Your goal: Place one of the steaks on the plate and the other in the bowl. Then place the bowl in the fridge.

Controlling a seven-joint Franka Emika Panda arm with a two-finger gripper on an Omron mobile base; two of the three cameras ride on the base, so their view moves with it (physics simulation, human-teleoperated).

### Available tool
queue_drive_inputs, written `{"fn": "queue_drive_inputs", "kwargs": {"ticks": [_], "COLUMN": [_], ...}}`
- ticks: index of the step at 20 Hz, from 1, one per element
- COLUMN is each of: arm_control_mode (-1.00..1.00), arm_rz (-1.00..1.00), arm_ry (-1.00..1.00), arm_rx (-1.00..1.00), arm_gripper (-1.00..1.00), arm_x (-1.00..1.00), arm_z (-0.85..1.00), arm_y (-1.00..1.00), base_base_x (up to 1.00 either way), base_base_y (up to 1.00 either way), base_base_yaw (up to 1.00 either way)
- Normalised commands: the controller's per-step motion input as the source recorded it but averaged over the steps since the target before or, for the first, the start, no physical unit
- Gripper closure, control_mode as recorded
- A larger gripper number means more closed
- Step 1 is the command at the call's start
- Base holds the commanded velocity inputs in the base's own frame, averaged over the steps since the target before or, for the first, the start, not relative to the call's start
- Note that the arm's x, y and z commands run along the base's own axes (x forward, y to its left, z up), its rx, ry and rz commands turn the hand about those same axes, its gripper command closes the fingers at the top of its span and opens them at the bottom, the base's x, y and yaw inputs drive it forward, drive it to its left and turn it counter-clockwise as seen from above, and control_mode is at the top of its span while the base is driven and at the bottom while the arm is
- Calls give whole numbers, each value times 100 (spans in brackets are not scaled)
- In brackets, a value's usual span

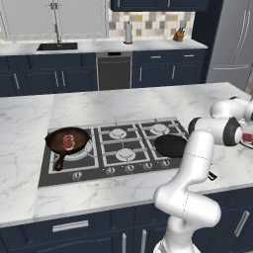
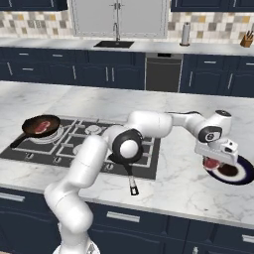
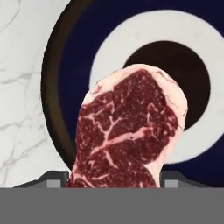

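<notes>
Above the plate (image 3: 78,57), the fingers (image 3: 114,186) are holding one steak (image 3: 129,131), a marbled red slab hanging from them with its long axis pointing away over the navy rim toward the dark brown centre. Its far end is probably hovering just clear. Over on the hob, the other steak (image 1: 68,141) is lying in a black skillet (image 1: 64,143).

Readable text: none anywhere
Labels or brands: none legible
Numbers or signs: none legible, including near the jaws
</notes>
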Motion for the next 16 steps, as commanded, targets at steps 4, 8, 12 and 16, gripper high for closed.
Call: {"fn": "queue_drive_inputs", "kwargs": {"ticks": [4,8,12,16], "arm_control_mode": [-100,-100,-100,-100], "arm_rz": [0,0,0,0], "arm_ry": [0,0,1,0], "arm_rx": [0,0,1,0], "arm_gripper": [100,100,100,-100], "arm_x": [27,24,13,26], "arm_z": [-11,-14,-36,-19], "arm_y": [-18,-14,-13,-31], "base_base_x": [0,0,0,0], "base_base_y": [0,0,0,0], "base_base_yaw": [0,0,0,0]}}
